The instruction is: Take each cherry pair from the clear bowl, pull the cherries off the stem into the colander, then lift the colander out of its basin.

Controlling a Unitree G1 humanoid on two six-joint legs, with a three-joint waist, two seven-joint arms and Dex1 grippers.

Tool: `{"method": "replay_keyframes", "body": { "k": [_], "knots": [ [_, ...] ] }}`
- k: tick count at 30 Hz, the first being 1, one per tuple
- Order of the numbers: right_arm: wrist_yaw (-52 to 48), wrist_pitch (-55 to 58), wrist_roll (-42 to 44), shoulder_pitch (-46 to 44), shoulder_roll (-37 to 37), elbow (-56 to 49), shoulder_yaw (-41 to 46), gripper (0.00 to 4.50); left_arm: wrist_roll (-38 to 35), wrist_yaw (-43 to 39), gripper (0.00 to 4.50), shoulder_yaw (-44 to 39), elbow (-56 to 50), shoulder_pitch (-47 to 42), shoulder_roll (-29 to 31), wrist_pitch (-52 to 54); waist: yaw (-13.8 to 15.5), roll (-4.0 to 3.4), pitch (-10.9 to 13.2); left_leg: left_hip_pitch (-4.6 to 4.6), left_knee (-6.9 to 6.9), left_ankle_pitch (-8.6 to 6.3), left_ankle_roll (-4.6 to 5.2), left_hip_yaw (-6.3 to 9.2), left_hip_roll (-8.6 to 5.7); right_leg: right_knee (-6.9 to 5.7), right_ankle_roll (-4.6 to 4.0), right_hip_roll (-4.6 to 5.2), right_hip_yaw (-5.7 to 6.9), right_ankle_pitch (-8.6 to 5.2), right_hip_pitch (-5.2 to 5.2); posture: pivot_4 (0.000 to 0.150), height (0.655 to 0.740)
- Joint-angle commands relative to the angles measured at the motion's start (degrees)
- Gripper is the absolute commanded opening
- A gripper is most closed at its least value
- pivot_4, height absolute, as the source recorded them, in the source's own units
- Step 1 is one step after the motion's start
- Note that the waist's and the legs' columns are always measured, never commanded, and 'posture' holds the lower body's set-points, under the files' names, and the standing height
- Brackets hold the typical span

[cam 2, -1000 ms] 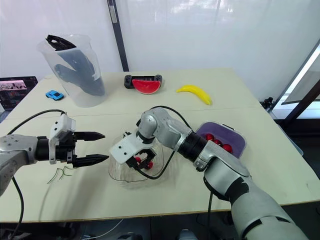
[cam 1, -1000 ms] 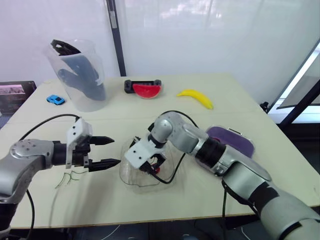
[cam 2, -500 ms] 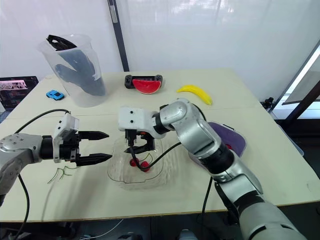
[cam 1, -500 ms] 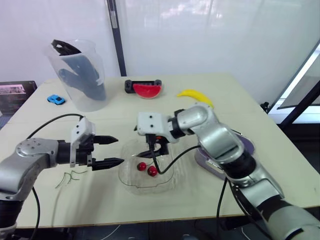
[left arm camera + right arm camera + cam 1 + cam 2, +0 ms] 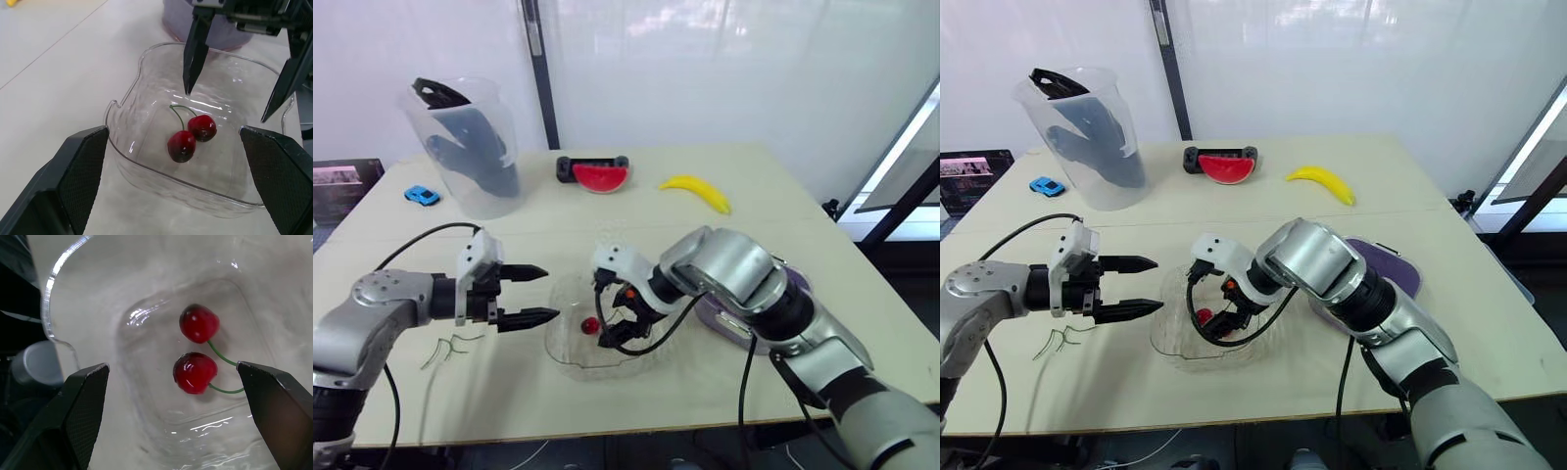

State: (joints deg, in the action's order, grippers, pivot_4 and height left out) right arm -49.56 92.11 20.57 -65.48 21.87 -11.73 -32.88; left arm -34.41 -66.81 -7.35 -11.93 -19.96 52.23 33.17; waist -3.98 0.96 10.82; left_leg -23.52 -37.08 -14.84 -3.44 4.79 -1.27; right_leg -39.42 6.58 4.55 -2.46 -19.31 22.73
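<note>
The clear bowl (image 5: 570, 354) sits mid-table with one cherry pair (image 5: 191, 136) lying on its bottom, two red cherries joined by a green stem. My right gripper (image 5: 610, 315) is open and reaches down into the bowl, its fingertips on either side of the cherries (image 5: 197, 352) without touching them. Just left of the bowl's rim, my left gripper (image 5: 551, 293) is open and empty, pointing at the bowl. The purple colander (image 5: 1396, 276) sits in its basin to the right, mostly hidden behind my right arm.
Bare green stems (image 5: 450, 348) lie on the table near my left arm. Along the back stand a clear pitcher (image 5: 470, 147) holding black items, a blue toy car (image 5: 422, 196), a watermelon slice (image 5: 600, 176) and a banana (image 5: 697, 191). Cables trail from both wrists.
My right gripper lifted out of the bowl, turned its wrist, and has come back down around the cherries. The cherry pair stays in the bowl. My left gripper edged slightly toward the bowl.
</note>
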Motion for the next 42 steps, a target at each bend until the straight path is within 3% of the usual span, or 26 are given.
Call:
{"method": "replay_keyframes", "body": {
  "k": [1,7,10,26,28,32,37,42],
  "knots": [
    [6.38,0.39,3.15,-0.65,-0.53,0.95,-1.35,4.46,-0.29,-0.45,4.5,-0.76,-1.34,0.15,0.25,-0.83,0.01,0.0,0.0,0.0,0.0,0.0,0.0,0.0,0.0,0.0,0.0,0.0,0.0,0.0,0.0,0.15,0.74],
    [12.83,0.39,9.2,-0.71,-1.57,3.23,-2.09,4.46,-0.2,-0.34,4.5,-0.89,-1.39,0.03,0.3,-0.72,0.0,0.0,0.0,0.0,0.0,0.0,0.0,0.0,0.0,0.0,0.0,0.0,0.0,0.0,0.0,0.15,0.74],
    [15.21,0.39,12.52,-0.88,-1.51,3.81,-2.43,3.16,-0.16,-0.29,4.5,-0.94,-1.48,0.17,0.34,-0.75,0.01,0.0,0.0,0.0,-0.01,0.0,0.0,0.0,0.0,0.0,0.0,0.0,0.0,0.0,-0.01,0.15,0.74],
    [23.58,0.39,15.03,-1.69,-2.54,6.32,-6.54,3.16,0.37,0.17,4.5,-0.21,-0.92,-0.83,0.1,-0.52,-0.01,0.01,0.0,0.0,0.0,0.0,0.0,0.0,0.0,0.0,0.0,-0.02,0.0,0.0,0.0,0.15,0.74],
    [23.66,0.39,14.93,-1.91,-2.52,6.17,-6.69,2.69,0.4,0.29,4.5,-0.12,-0.92,-0.92,0.01,-0.56,-0.02,0.01,0.0,0.0,0.01,0.0,0.0,0.0,0.0,0.0,0.0,-0.02,0.0,0.0,0.0,0.15,0.74],
    [23.35,0.39,14.75,-2.47,-2.18,5.42,-7.6,1.08,0.34,0.48,4.5,-0.02,-1.08,-0.83,-0.16,-0.56,0.01,0.01,0.0,0.0,0.0,0.0,0.0,0.01,0.0,0.0,0.0,-0.02,0.0,0.0,-0.01,0.15,0.74],
    [22.19,-0.68,13.3,-3.91,-1.26,2.73,-9.24,1.08,0.32,0.55,4.5,0.03,-1.19,-0.79,-0.44,-0.54,-0.02,0.0,0.0,0.0,0.0,0.0,0.0,0.01,0.0,0.0,0.0,-0.02,0.0,0.0,0.0,0.15,0.74],
    [16.29,-12.34,9.04,-6.83,4.91,-3.59,-14.14,1.08,0.08,0.42,4.5,-0.19,-0.65,-1.11,-0.74,-0.62,0.03,0.0,0.0,0.0,-0.01,0.0,0.01,0.0,0.0,0.02,0.0,-0.01,0.0,0.0,0.0,0.15,0.74]
  ]
}}
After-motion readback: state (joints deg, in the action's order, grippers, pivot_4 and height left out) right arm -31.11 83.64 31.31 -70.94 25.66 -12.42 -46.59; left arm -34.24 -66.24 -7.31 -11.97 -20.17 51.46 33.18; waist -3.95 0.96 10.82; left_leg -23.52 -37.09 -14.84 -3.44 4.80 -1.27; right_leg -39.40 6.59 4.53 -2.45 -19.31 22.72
